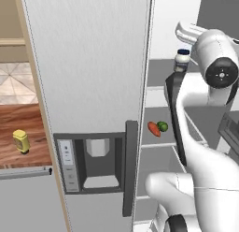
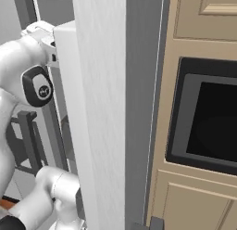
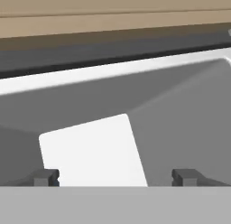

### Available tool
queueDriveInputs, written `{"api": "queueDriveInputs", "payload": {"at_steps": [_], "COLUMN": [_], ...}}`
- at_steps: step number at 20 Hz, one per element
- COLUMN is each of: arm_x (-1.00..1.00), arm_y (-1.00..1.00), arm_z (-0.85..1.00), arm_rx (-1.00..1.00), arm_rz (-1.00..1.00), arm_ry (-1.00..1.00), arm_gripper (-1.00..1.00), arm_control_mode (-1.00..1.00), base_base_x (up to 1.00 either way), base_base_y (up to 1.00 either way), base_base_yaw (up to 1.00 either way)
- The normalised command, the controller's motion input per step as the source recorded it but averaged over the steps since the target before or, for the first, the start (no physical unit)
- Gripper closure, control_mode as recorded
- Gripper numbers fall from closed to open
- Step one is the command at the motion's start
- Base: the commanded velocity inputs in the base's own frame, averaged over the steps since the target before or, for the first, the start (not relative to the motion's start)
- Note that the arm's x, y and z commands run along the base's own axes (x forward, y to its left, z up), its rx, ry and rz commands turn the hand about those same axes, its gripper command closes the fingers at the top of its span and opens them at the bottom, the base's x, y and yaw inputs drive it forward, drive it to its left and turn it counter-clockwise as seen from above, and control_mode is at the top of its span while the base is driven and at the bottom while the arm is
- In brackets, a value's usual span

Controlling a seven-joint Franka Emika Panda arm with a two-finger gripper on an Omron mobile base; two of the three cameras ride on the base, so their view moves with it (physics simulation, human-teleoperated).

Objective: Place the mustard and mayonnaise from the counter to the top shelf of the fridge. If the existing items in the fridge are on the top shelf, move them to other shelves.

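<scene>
The mayonnaise (image 1: 182, 59), a white jar with a dark lid, stands on the top shelf (image 1: 158, 72) inside the open fridge (image 1: 88, 76), right by my arm's upper links. One shelf lower lie the existing items, an orange carrot (image 1: 153, 128) and a round green vegetable (image 1: 162, 126). The yellow mustard (image 1: 20, 141) stands upright on the wood counter (image 1: 18, 119) at the far left. My gripper (image 3: 115, 178) is open, fingertips (image 3: 45, 177) wide apart with nothing between them, facing the fridge's grey inner walls and a white panel.
The fridge's closed left door with its dark dispenser (image 1: 95, 163) and handle (image 1: 130, 168) fills the middle. The open fridge door (image 2: 102, 108) stands edge-on beside my arm. A dark built-in oven (image 2: 208, 122) sits in tan cabinets on the right.
</scene>
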Motion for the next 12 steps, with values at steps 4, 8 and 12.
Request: {"api": "queueDriveInputs", "payload": {"at_steps": [4,8,12], "arm_x": [-1.0,-1.0,-1.0], "arm_y": [0.23,0.13,0.0], "arm_z": [-0.05,-0.79,-1.0], "arm_rx": [0.06,0.04,0.13], "arm_rz": [0.02,0.11,0.2], "arm_ry": [0.28,0.29,0.31], "arm_gripper": [-1.0,-1.0,-1.0], "arm_control_mode": [-1.0,-1.0,-1.0], "base_base_x": [0.0,0.0,0.0], "base_base_y": [0.0,0.0,0.0], "base_base_yaw": [0.0,0.0,0.0]}}
